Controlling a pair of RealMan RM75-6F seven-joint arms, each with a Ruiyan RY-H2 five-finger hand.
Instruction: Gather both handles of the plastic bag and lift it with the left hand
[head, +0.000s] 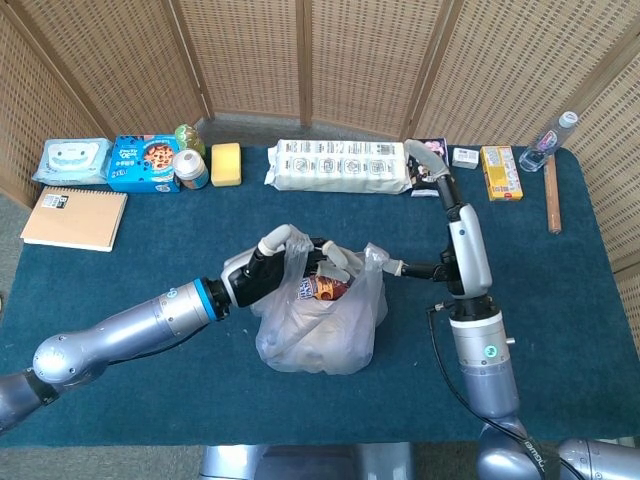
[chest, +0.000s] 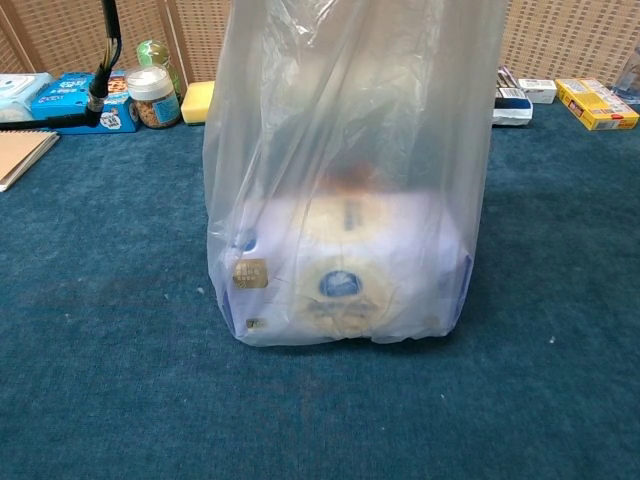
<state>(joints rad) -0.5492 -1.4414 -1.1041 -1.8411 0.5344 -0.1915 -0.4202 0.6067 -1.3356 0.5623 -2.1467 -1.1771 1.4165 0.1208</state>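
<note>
- Blue cloth-covered table (head: 120, 260), seen from above in the head view, wicker screen (head: 300, 60) along the far edge.
- Clear plastic bag (head: 318, 320) standing on the cloth near the table's middle, packed with goods; a snack packet with a dark red label (head: 326, 288) showing at the open mouth.
- Left hand (head: 285, 265) at the top left of the bag, fingers curled over and into the near handle (head: 296, 240), gripping the plastic.
- Right hand (head: 392, 266) just at the bag's right handle (head: 372, 256); in plain view, fingers spread, but whether it grips the plastic or merely touches it cannot be told.
- Right forearm (head: 462, 245) rising upright from the front edge, an outstretched finger near the far row of items.
- In the chest view, bag (chest: 350, 200) filling the middle, bottom resting on the cloth, sides drawn upward out of frame; a pale purple block-shaped package visible through the plastic; neither hand visible.
- Far row, from the left: wet wipes pack (head: 72, 160), blue biscuit box (head: 143, 163), green bottle (head: 187, 137), jar (head: 190, 169), yellow sponge (head: 226, 164), long white package (head: 338, 165), dark box (head: 428, 168), small white box (head: 465, 156), yellow box (head: 501, 172), water bottle (head: 550, 140).
- Tan notebook (head: 74, 217) at the left edge; wooden stick (head: 552, 205) at the right edge.
</note>
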